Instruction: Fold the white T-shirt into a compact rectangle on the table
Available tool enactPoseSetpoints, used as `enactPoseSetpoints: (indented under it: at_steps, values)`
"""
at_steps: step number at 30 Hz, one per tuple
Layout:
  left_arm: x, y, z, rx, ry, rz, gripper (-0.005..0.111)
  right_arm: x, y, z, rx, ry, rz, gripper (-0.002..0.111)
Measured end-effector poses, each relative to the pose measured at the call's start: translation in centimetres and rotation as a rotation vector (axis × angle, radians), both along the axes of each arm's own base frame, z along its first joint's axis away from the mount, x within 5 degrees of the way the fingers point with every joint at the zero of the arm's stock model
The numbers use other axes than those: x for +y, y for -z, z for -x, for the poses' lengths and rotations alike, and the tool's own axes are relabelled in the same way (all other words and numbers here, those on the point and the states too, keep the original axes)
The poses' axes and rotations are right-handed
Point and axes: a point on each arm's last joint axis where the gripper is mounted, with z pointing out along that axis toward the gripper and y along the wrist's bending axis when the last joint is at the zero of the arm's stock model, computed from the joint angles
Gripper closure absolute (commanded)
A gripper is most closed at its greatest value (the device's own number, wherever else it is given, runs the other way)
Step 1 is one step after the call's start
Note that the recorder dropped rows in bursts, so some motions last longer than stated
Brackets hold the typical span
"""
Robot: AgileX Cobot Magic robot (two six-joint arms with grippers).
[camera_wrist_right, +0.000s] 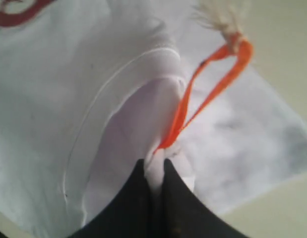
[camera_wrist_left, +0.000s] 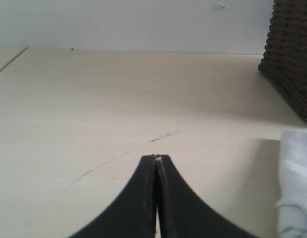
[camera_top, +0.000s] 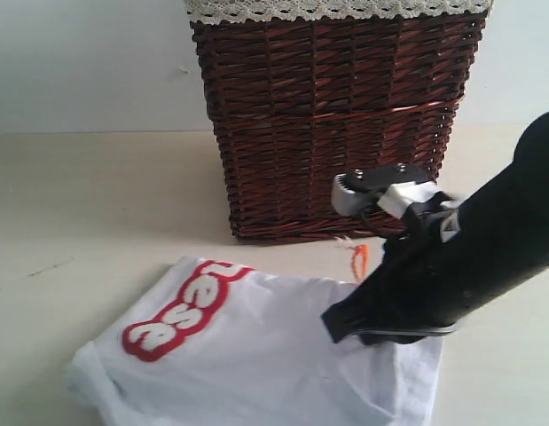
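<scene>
The white T-shirt [camera_top: 256,355] lies partly folded on the table [camera_top: 88,213], its red-outlined letters [camera_top: 181,311] facing up at the left. My right gripper [camera_wrist_right: 154,166] is shut on a pinch of the shirt's white fabric [camera_wrist_right: 143,124] beside the orange neck tag [camera_wrist_right: 213,84]; in the exterior view that gripper [camera_top: 341,321] holds the shirt's right half up off the table. My left gripper [camera_wrist_left: 157,157] is shut with nothing between its fingers, over bare table, with a bunched edge of the shirt [camera_wrist_left: 294,183] off to one side. The left arm does not show in the exterior view.
A tall brown wicker basket [camera_top: 336,124] with a lace-trimmed lining [camera_top: 336,9] stands just behind the shirt, close to my right arm. A corner of the basket [camera_wrist_left: 292,54] shows in the left wrist view. A pale wall rises behind the table.
</scene>
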Motion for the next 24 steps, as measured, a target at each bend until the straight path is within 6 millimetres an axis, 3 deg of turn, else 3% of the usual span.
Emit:
enactPoseSetpoints:
  at_steps: [4,9,18,24]
  values:
    - [0.0,0.0,0.0,0.000,0.000,0.000,0.107,-2.4,-0.7,1.0,0.050,0.055,0.234,0.108]
    - [0.0,0.0,0.0,0.000,0.000,0.000,0.107,-3.5,-0.1,1.4,0.093,0.064,0.347,0.106]
    - [0.0,0.0,0.0,0.000,0.000,0.000,0.107,-4.9,2.8,0.7,0.206,0.067,0.607,0.067]
    - [0.0,0.0,0.0,0.000,0.000,0.000,0.107,-5.0,3.6,0.6,0.244,0.065,0.644,0.067]
